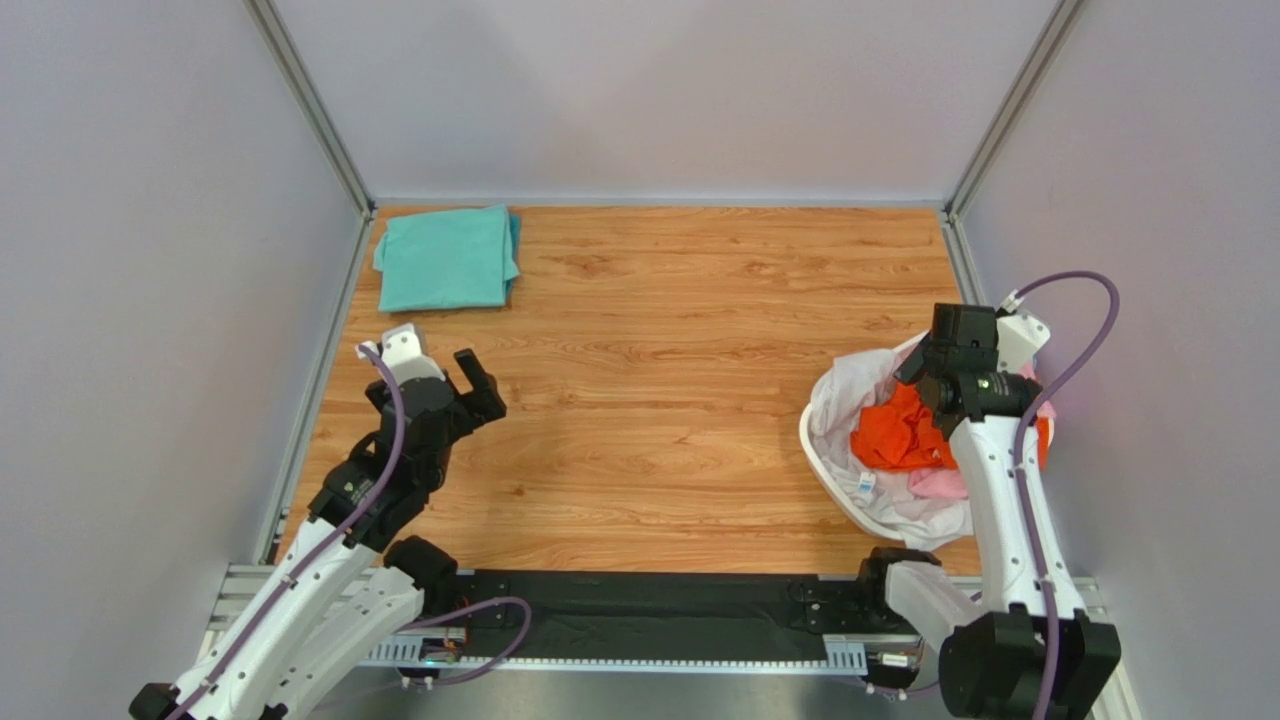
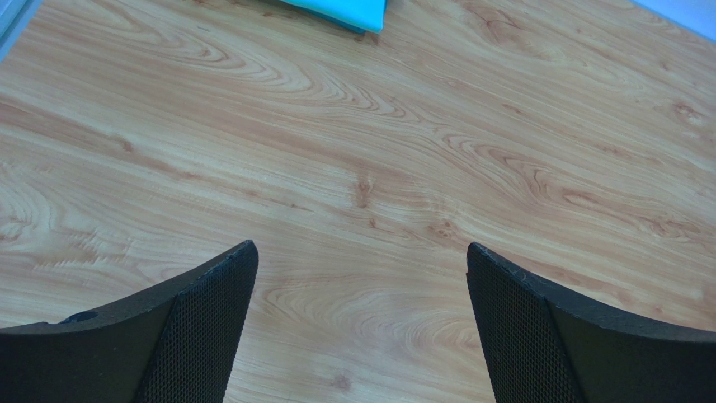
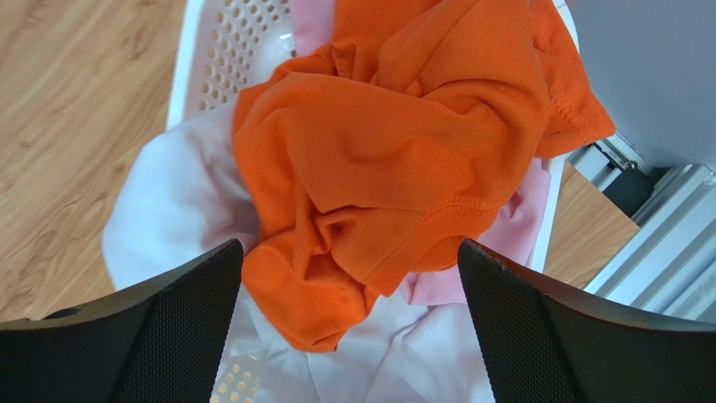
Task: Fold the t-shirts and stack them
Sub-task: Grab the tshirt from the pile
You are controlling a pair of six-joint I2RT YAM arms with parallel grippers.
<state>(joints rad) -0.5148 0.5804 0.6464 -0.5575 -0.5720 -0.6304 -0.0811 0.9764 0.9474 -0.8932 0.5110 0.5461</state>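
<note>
T-shirts lie in two places. A teal-green soft cloth t-shirt (image 1: 445,258), folded into a flat rectangle, rests on the wood-grain table (image 1: 676,345) far to the left of the white perforated plastic basket (image 1: 813,438) and further back than it.

The black two-finger left gripper (image 1: 446,365) is also well to the left of the basket, nearer the front than the teal-green shirt. It is apart from that shirt, over bare wood. Its jaws stand wide apart with nothing between them. In the left wrist view only a corner of the folded shirt (image 2: 344,10) shows, beyond the gripper (image 2: 360,252).

Inside the basket, a white cloth t-shirt (image 1: 849,393) drapes over the left wall. A crumpled bright orange-red cloth t-shirt (image 1: 894,432) lies on top in the middle. A pale pink cloth t-shirt (image 1: 939,483) peeks out beneath it toward the basket's right and front.

The black two-finger right gripper (image 3: 350,245) hangs directly above the basket, jaws spread wide. The orange-red shirt (image 3: 403,159) lies below the gap, not clamped. Whether the fingers touch the cloth cannot be told.
</note>
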